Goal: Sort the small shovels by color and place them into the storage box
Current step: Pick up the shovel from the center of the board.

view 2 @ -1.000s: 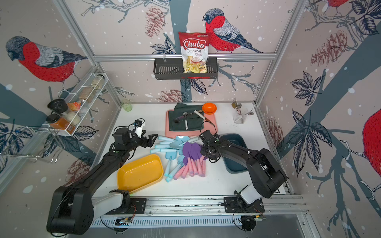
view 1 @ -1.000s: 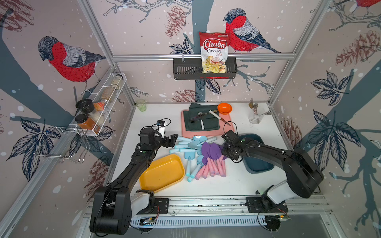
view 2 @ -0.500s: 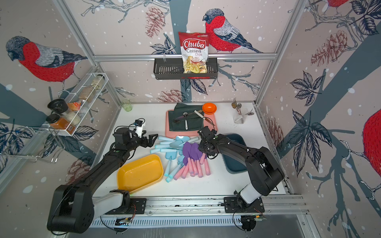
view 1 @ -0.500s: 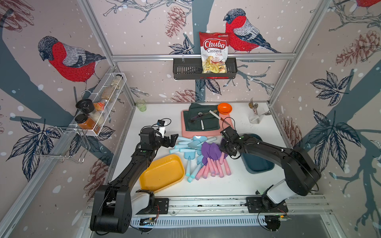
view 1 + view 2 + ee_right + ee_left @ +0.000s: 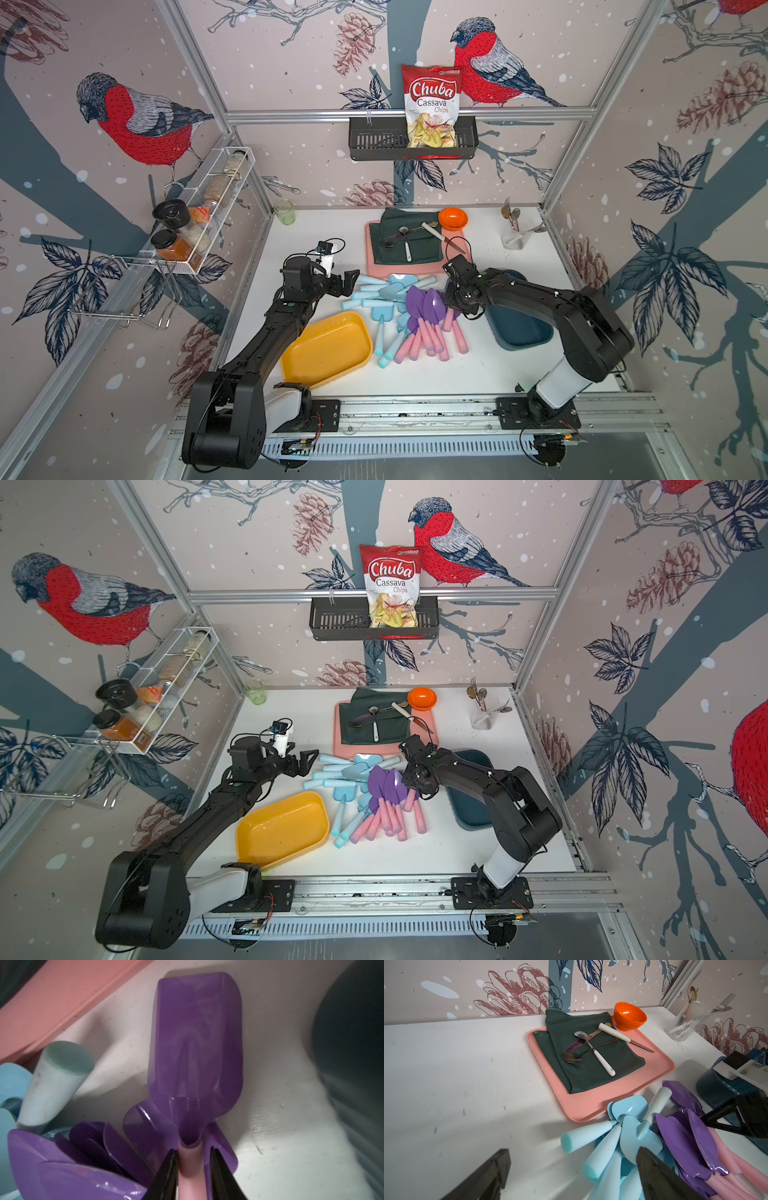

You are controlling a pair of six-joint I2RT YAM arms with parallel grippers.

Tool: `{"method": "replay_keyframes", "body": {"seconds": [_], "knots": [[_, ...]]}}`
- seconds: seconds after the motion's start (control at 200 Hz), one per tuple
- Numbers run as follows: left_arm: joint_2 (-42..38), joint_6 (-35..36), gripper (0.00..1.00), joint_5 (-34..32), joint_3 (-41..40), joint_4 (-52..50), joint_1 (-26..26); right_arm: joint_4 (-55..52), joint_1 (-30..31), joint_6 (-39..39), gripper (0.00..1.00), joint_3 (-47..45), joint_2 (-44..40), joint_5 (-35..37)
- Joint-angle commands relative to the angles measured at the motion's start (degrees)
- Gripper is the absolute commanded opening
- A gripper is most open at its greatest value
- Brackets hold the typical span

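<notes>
**Hidden parts.** In both top views the right gripper [image 5: 452,296] covers its own fingers, and its arm masks part of the blue box [image 5: 523,332]. The right wrist view cuts off the shovel handle between the fingers and blurs the box. The left wrist view crops the left gripper [image 5: 574,1150], whose fingers stand wide apart just beside the blue shovels [image 5: 380,293].

**Grip.** The right fingers [image 5: 168,1167] are closing on the pink handle just behind the purple blade, which lies over bare table [image 5: 415,374].

**Change.** Against the frame a second earlier, the right gripper sits slightly nearer the pink tray [image 5: 372,266], and one pink handle has splayed outward. The left arm is unchanged.

**Shovels.** They lie fanned between the yellow box [image 5: 328,349] and the blue box, with the blue ones leftward and the purple shovels [image 5: 428,303] rightward.
</notes>
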Motion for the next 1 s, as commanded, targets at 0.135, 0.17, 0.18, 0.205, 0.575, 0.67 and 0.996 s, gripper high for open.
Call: {"method": "replay_keyframes", "body": {"seconds": [0.135, 0.17, 0.18, 0.205, 0.575, 0.67, 0.996], "knots": [[0.49, 1.66, 0.98, 0.63, 1.01, 1.71, -0.05, 0.13, -0.69, -2.73, 0.28, 0.06, 1.69, -0.30], [0.54, 1.73, 0.98, 0.66, 1.13, 1.77, 0.01, -0.17, -0.69, -2.91, 0.26, 0.11, 1.74, -0.23], [0.58, 1.76, 0.98, 0.70, 1.15, 1.72, -0.02, -0.21, -0.69, -2.96, 0.26, 0.15, 1.71, -0.15], [0.58, 1.77, 0.98, 0.74, 1.29, 1.69, -0.03, -0.35, -0.69, -3.03, 0.25, 0.24, 1.71, 0.00], [1.79, 6.17, 0.97, 8.22, 4.99, 0.74, -0.03, -0.02, 0.14, -7.61, 0.09, -0.77, -5.71, 3.07], [2.62, 11.56, 0.96, 15.86, 7.36, 0.02, -0.19, 2.80, 0.16, -14.49, 0.07, -1.61, -10.91, 1.54], [9.35, 45.08, 0.79, 38.35, 21.97, -20.06, -3.87, 6.76, -2.50, -46.50, 0.06, -3.38, -22.64, -22.95]]}}
